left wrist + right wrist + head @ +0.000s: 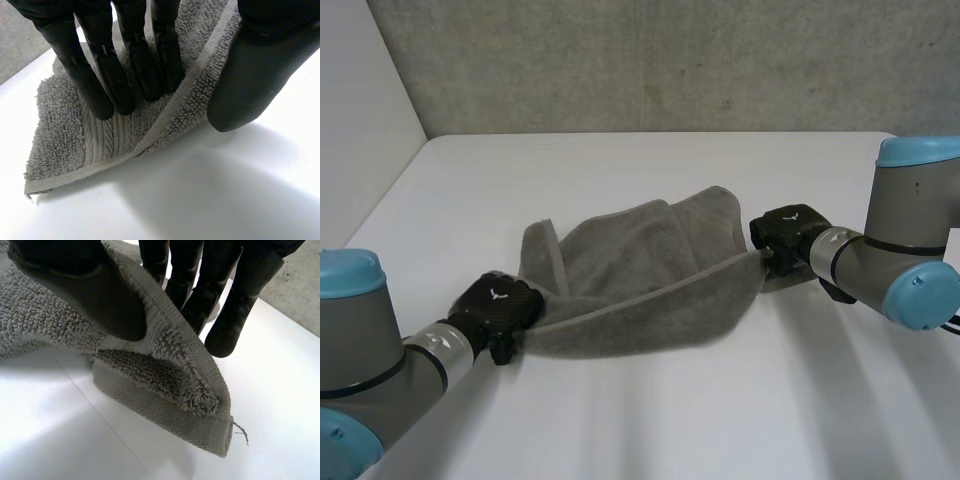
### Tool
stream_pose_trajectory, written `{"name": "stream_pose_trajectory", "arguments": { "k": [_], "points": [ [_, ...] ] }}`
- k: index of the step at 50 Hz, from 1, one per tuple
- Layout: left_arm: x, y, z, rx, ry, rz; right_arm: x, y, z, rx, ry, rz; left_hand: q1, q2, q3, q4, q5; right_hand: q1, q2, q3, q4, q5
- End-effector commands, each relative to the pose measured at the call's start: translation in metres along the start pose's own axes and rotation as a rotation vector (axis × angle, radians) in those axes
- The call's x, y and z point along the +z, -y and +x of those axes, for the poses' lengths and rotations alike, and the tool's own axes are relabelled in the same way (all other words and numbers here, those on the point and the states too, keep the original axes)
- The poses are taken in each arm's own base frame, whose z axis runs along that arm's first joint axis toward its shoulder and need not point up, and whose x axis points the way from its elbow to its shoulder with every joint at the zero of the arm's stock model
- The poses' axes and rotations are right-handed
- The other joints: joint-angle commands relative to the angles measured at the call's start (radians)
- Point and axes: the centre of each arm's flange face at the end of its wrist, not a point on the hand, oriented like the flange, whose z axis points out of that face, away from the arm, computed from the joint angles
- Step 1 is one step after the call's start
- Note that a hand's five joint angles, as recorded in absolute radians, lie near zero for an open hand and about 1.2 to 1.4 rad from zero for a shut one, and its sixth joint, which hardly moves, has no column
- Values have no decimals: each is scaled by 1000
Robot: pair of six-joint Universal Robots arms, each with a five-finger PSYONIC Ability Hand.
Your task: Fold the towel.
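**Both hands grip the grey towel at opposite ends**

A grey terry towel (640,290) lies rumpled in the middle of the white table (650,430). One layer is bunched over another, and its near edge runs in a long line from near left to far right. Behind the table stands a bare concrete wall (670,60).

The left hand (500,308) is at the towel's near-left end. In the left wrist view its fingers (97,92) lie straight on the ribbed upper face of the towel (57,135). The thumb (250,80) sits on the other side of the raised hem, so the cloth is pinched between them. The corner beyond the fingertips rests flat on the table.

The right hand (788,235) is at the towel's right end. In the right wrist view its thumb (90,290) presses down on the folded cloth (165,395) and the fingers (235,315) stand behind it, clamping the fold. The corner past the thumb is doubled over and hangs just clear of the table. A short loose thread (241,431) sticks out from its tip.
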Motion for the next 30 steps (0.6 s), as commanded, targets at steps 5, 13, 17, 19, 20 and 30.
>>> {"name": "stream_pose_trajectory", "arguments": {
  "k": [5,13,17,19,20,30],
  "points": [
    [0,5,-2,-1,5,19,-4,7,5,-2,-14,17,314,305,307,309,137,64,81,66,58,58],
    [-16,48,-17,38,51,175,-37,51,22,-25,-71,129,314,305,307,309,137,64,81,66,58,58],
    [-44,106,-41,71,147,378,-84,101,33,-69,-137,275,314,305,307,309,137,64,81,66,58,58],
    [-58,128,-49,68,182,454,-101,117,35,-84,-152,326,314,305,307,309,137,64,81,66,58,58],
    [-71,148,-56,57,208,525,-120,133,35,-104,-164,381,314,305,307,309,137,64,81,66,58,58],
    [-127,218,-78,-70,227,747,-204,189,39,-169,-220,538,314,305,307,309,137,64,81,66,58,58]
  ]
}}
